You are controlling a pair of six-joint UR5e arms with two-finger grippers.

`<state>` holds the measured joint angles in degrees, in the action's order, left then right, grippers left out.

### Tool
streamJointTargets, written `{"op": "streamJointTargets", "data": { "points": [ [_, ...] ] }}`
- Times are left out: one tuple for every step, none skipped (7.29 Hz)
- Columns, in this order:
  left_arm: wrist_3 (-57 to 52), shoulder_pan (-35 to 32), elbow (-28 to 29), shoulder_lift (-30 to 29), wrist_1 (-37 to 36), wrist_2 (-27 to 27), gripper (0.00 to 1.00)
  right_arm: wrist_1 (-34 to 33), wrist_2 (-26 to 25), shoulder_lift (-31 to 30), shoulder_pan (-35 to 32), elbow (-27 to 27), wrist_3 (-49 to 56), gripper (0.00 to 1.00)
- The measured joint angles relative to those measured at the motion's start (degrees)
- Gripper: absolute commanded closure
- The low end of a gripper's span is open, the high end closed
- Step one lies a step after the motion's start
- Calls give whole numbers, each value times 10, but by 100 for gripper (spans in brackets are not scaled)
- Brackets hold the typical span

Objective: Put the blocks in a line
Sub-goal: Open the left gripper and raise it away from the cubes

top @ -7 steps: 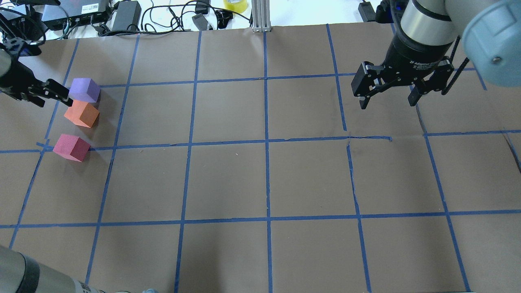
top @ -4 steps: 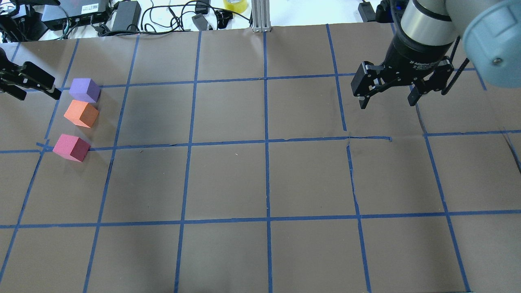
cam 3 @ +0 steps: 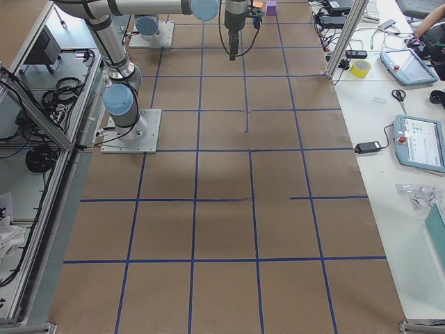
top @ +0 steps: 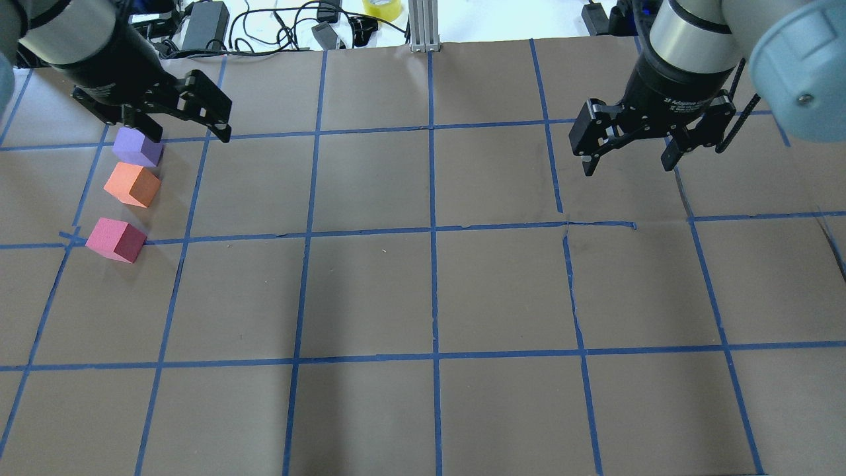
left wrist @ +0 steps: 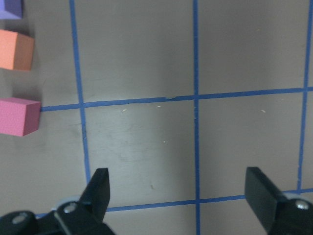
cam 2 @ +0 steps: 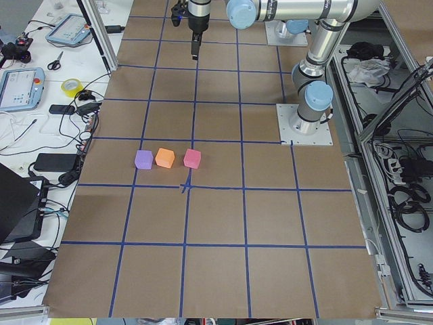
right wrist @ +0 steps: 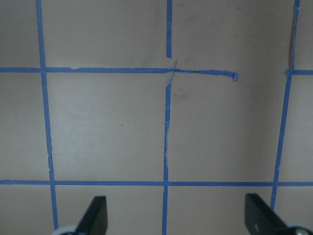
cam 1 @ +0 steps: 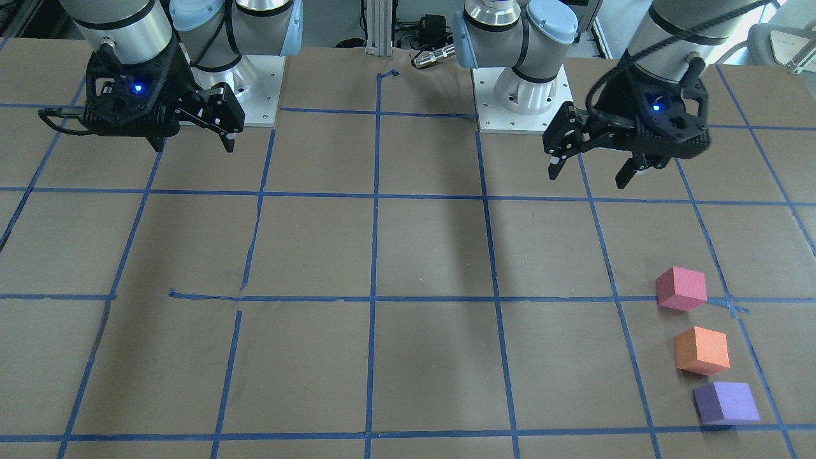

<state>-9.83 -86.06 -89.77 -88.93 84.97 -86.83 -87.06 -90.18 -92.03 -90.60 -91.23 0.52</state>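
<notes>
Aloft, left tool [top: 192,136] and right tool [top: 628,168] point down, jaws apart

Brown paper-covered table [top: 370,291] with blue tape grid [top: 434,291]; beyond it, yellow tape roll [top: 382,8], black power adapter [top: 205,23]

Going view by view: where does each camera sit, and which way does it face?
Front-facing: across the table, facing the robot, steeply down; arm bases on top, left gripper on its right.
Overhead: behind the robot, looking forward and down; right gripper on its right.
Exterior left: table's left end, looking along it; bases at right edge.
Exterior right: opposite end; bases at left edge.
Left wrist: looks down between its open jaws.
Right wrist: the same.
Shared: front-facing and overhead both show purple block, orange block, pink block.
</notes>
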Motion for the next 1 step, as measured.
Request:
{"op": "streamJointTargets", "data": {
  "points": [
    [7,-15,0,2,-6,-13,4,0,0,0,0,0,0,0]
  ]
}}
